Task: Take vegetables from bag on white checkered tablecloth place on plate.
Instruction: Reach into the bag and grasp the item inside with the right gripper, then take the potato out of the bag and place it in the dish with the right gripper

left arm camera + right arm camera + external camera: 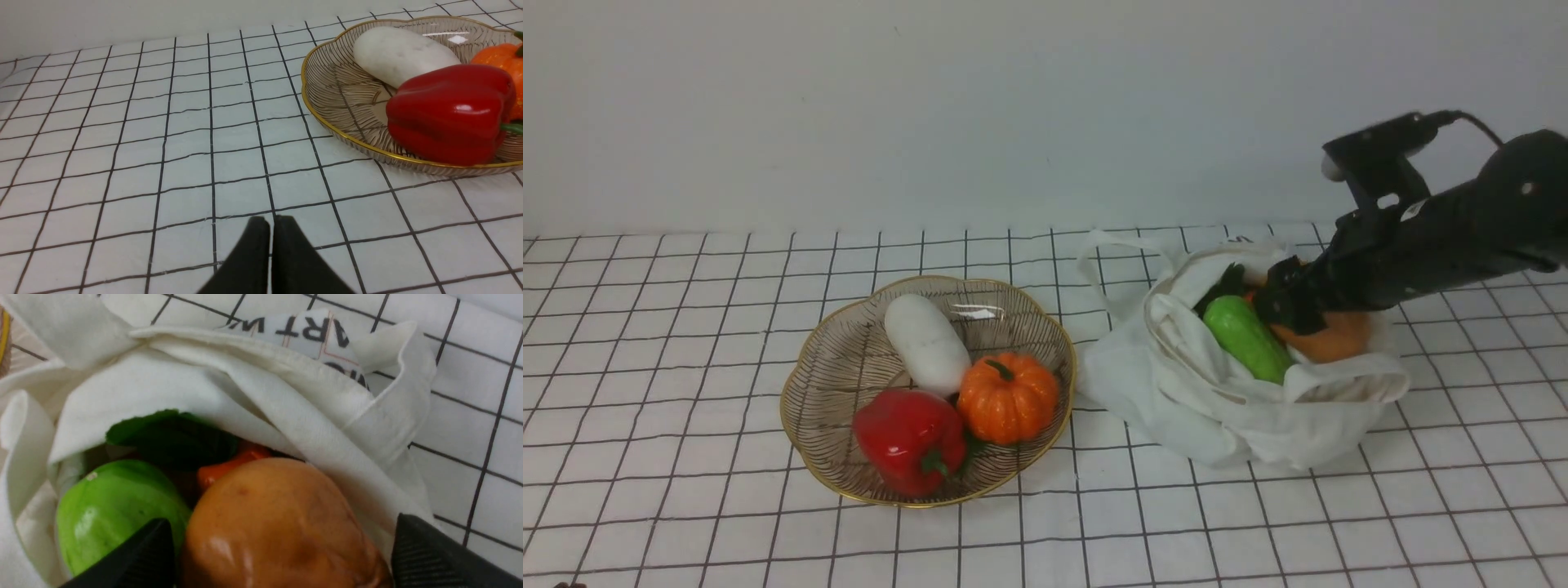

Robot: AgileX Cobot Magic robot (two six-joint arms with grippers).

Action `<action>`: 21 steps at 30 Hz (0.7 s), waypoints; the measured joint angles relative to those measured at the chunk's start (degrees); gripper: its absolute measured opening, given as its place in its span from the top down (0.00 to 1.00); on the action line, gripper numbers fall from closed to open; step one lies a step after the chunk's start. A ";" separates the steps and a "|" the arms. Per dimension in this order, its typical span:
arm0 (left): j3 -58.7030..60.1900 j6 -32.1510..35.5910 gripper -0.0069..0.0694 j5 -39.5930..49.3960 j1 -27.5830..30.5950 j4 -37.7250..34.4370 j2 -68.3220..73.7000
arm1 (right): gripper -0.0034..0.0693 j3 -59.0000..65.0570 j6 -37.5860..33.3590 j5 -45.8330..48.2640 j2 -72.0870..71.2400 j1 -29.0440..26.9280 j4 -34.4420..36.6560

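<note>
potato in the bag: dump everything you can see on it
The potato is a tan-brown oval, glossy like moulded plastic, with faint darker flecks. It lies in the open mouth of the bag, with cloth folded along one side. The green cucumber sits right beside it, and the orange carrot shows between the two, deeper in. The right end effector straddles it, fingers open on either side; whether they press it is unclear.

One each: bag (1217, 408); plate (837, 367); potato (1331, 339); cucumber (1245, 339); carrot (229, 465); pumpkin (1007, 396); radish (927, 343); pepper (907, 437).
</note>
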 joint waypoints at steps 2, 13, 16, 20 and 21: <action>0.00 0.00 0.92 0.00 0.00 0.00 0.00 | 0.19 -0.40 3.10 0.55 0.00 0.00 0.00; 0.00 0.00 0.92 0.00 0.00 0.00 0.00 | 0.20 -8.89 6.76 16.37 -7.99 0.10 1.72; 0.00 0.00 0.92 0.00 0.00 0.00 0.00 | 0.20 -10.25 6.26 18.06 -9.62 0.81 5.67; 0.00 0.00 0.92 0.00 0.00 0.00 0.00 | 0.20 -11.54 -0.46 18.28 -9.30 7.78 15.40; 0.00 0.00 0.92 0.00 0.00 0.00 0.00 | 0.20 -11.53 -3.28 17.52 -8.58 10.05 16.96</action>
